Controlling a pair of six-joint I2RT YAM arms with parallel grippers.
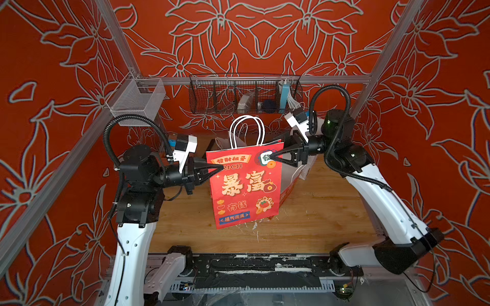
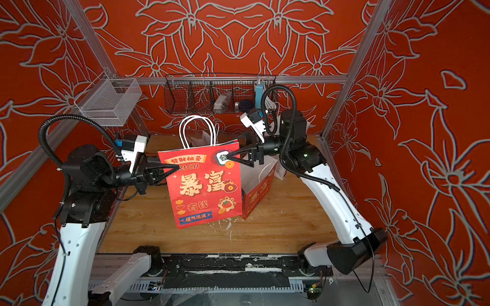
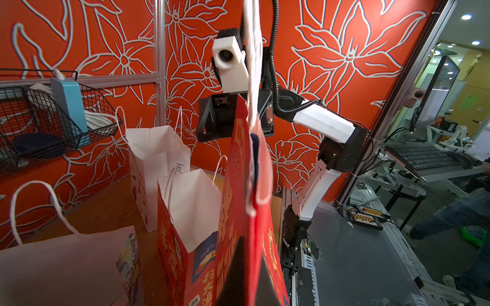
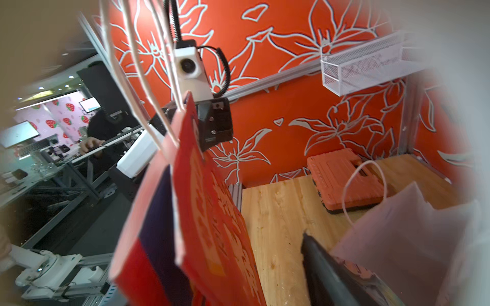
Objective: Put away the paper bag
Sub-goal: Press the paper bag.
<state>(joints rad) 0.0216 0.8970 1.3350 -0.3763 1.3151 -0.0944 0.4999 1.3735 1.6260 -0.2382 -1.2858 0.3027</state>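
Red walls [image 1: 265,31] on three sides, pale flower outlines throughout. Silver metal frame rails [image 1: 331,79] up corners and across rear. Black wire basket [image 1: 209,98] hung from rear rail, split into compartments; white mesh basket [image 1: 138,103] at rear left corner. Light wooden worktop [image 1: 318,212] below, white flecks near middle. Beyond open side, left wrist view: round ceiling lights [image 3: 466,17], keyboard [image 3: 424,156] on grey desk [image 3: 450,173]. Right wrist view: pink strawberry wallpaper [image 4: 53,123], lit monitor [image 4: 18,133].

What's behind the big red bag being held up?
Behind the red paper bag stands an open red bag, white inside, with white paper bags beyond it. From above, it covers their lower parts.
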